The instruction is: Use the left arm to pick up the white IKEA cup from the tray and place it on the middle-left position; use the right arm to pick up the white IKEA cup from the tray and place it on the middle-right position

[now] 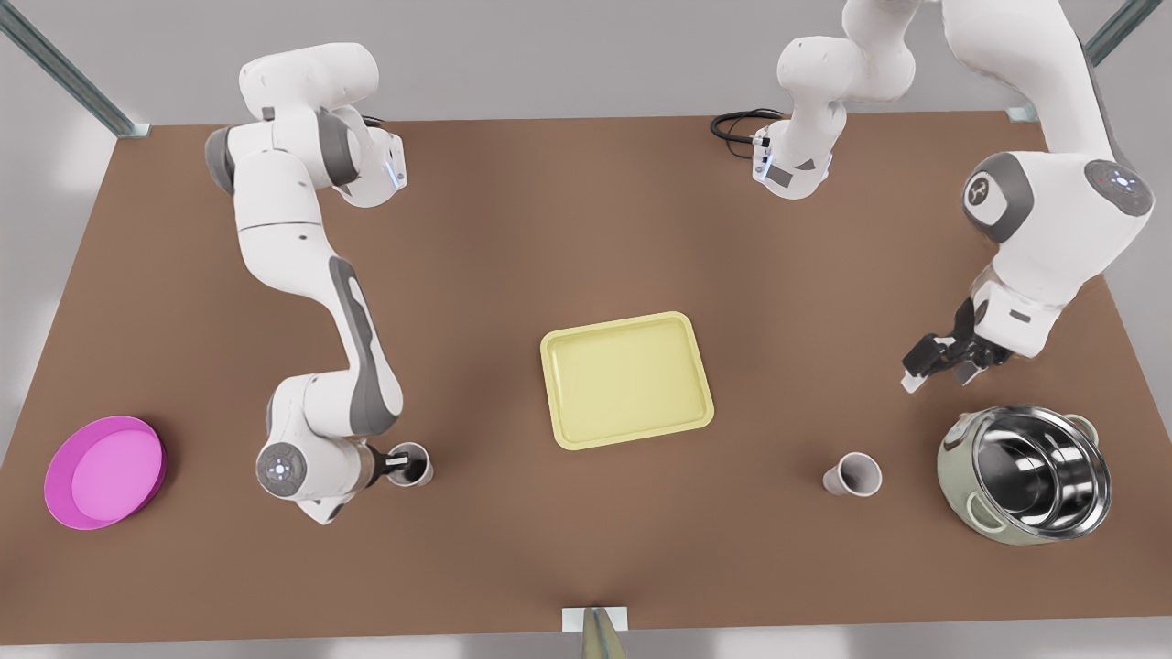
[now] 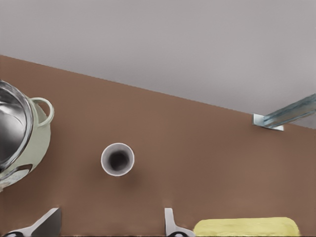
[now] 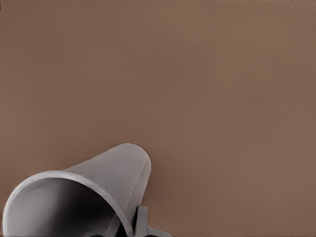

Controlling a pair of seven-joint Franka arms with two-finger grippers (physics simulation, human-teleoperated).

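Observation:
The pale yellow tray lies in the middle of the table with nothing on it; its edge also reaches into the left wrist view. One white cup is at the front view's left, gripped at its rim by my right gripper. Up close, that cup is tilted, with a finger against its wall. A second white cup stands alone on the table at the front view's right. My left gripper hangs open above and behind it, holding nothing.
A steel pot in a pale green casing stands close to the free cup at the front view's right. A round magenta dish sits at the far left. A black cable lies at the table's back edge.

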